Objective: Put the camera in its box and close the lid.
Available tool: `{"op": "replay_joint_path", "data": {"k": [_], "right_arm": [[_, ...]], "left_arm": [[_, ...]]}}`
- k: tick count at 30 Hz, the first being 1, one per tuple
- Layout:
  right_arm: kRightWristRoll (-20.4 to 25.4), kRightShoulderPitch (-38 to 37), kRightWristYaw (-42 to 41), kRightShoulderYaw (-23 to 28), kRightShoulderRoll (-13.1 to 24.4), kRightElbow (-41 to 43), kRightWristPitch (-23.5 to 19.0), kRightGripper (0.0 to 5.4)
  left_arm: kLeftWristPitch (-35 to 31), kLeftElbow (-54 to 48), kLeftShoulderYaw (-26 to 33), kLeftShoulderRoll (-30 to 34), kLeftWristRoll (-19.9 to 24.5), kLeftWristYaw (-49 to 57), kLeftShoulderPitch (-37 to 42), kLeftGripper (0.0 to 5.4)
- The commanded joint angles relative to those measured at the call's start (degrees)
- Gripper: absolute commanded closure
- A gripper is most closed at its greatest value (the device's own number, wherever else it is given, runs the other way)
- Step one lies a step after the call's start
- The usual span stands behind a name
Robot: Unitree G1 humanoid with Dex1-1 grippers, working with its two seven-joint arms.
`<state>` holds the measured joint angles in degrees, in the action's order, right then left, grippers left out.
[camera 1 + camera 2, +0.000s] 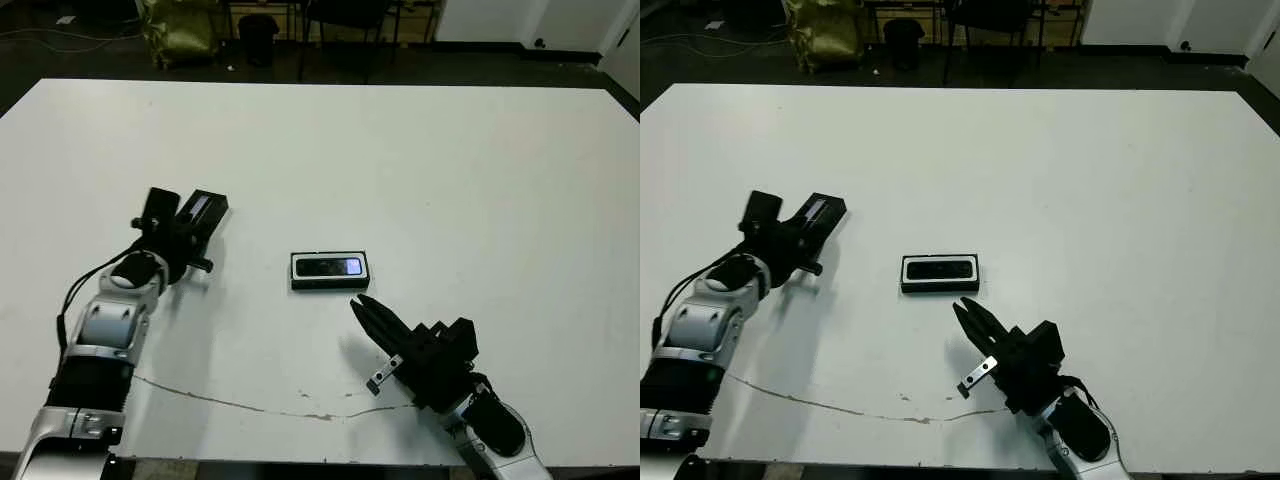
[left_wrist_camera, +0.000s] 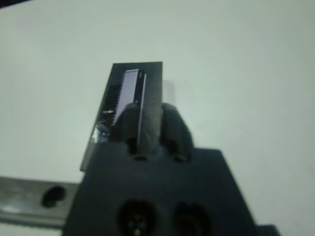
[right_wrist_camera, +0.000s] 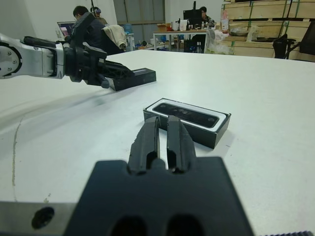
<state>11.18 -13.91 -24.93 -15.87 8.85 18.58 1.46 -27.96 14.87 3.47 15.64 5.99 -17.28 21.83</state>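
The camera (image 1: 331, 267) lies inside the box (image 1: 296, 271) at mid-desk (image 1: 420, 170), just beyond the right gripper (image 1: 360, 304), whose fingers are pressed together. The left gripper (image 2: 147, 115) is clamped on one wall of the lid (image 1: 203, 212); its wrist view shows the lid's pale inner strip, and the lid seems lifted off the desk.
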Motion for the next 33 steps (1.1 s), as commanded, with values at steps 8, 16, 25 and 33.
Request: {"op": "replay_joint_path", "data": {"k": [8,16,25,33], "right_arm": [[-0.9,-0.6,1.2,0.1,1.1,1.9,-3.8,5.4],[-1.7,-0.3,1.9,0.0,1.3,2.9,-4.9,5.4],[-1.5,0.3,2.3,0.2,1.4,4.2,-8.1,5.4],[-1.7,-0.2,2.1,0.0,0.1,1.9,-4.5,5.4]], "left_arm": [[-1.5,2.0,-1.8,0.1,-1.0,0.8,-4.3,5.38],[-5.1,-9.1,-0.2,0.3,2.9,-0.8,-6.1,5.38],[-14.3,-38.4,1.2,1.2,13.2,-4.0,-13.1,5.38],[-15.5,-51.7,2.5,3.2,19.9,-5.1,-16.1,5.38]]}}
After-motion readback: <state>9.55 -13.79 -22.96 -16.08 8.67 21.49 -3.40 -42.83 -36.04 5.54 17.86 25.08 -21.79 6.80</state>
